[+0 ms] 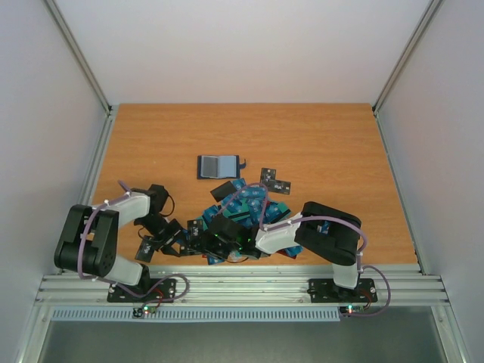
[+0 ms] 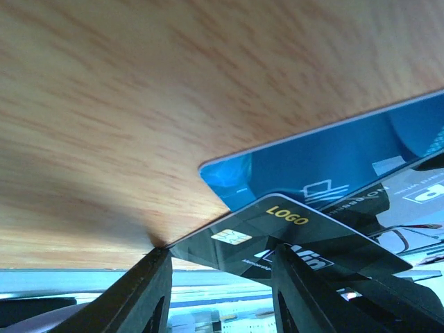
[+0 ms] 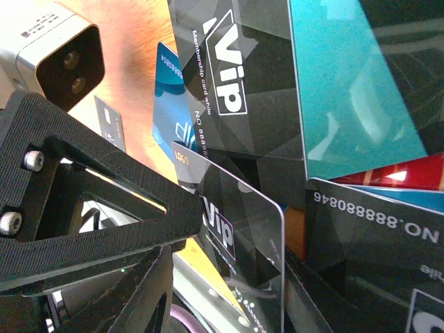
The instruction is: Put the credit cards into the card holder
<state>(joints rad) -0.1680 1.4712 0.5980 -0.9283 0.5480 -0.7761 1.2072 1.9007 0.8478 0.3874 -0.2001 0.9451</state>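
1. Wooden table (image 1: pixel 318 144): credit cards (image 1: pixel 246 208) heaped near edge; card holder (image 1: pixel 219 166) open beyond (interior up).
2. Left gripper (image 2: pixel 220 262): LOGO card (image 2: pixel 291 229) between jaws; grip undetermined.
3. Right gripper (image 3: pixel 225 277): Vip card (image 3: pixel 243 236) between jaws; grip undetermined.

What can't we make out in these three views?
- Top view: pile of blue, teal and black plastic cards, too small to count; the right arm covers part.
- Top view: open navy folding card holder, slots too small to read.
- Left wrist: left gripper hold on the black LOGO card; fingers cut by bottom edge.
- Right wrist: right gripper hold on the black Vip card, likewise.
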